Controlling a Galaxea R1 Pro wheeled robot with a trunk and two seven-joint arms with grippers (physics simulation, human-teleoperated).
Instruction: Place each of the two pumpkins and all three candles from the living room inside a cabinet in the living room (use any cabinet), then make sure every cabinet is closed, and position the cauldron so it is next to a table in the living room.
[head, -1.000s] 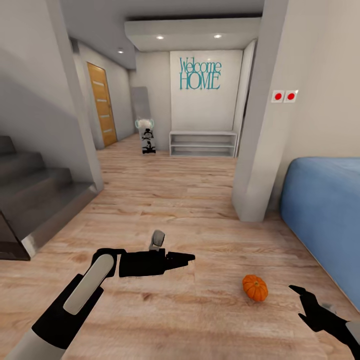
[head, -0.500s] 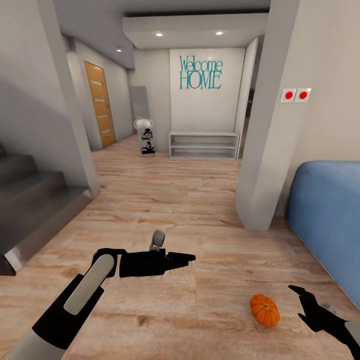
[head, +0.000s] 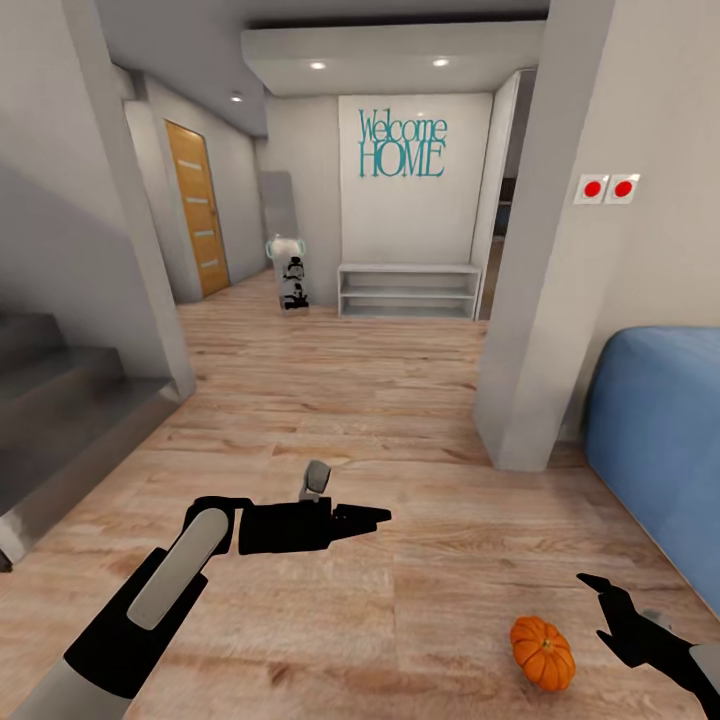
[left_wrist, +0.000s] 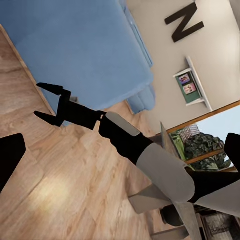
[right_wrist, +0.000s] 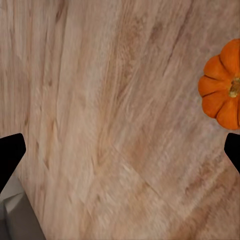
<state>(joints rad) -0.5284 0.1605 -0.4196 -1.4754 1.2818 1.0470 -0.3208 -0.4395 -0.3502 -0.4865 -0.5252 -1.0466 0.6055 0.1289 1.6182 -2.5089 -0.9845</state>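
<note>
The wooden floor (head: 400, 400) carries one orange pumpkin (head: 542, 652), lying near its edge beside the blue sofa (head: 660, 450).

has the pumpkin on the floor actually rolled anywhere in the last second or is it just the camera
Cannot tell of any roll. The pumpkin drops in the head view, but the pillar and blue sofa shift alongside it, so the camera moved.
</note>
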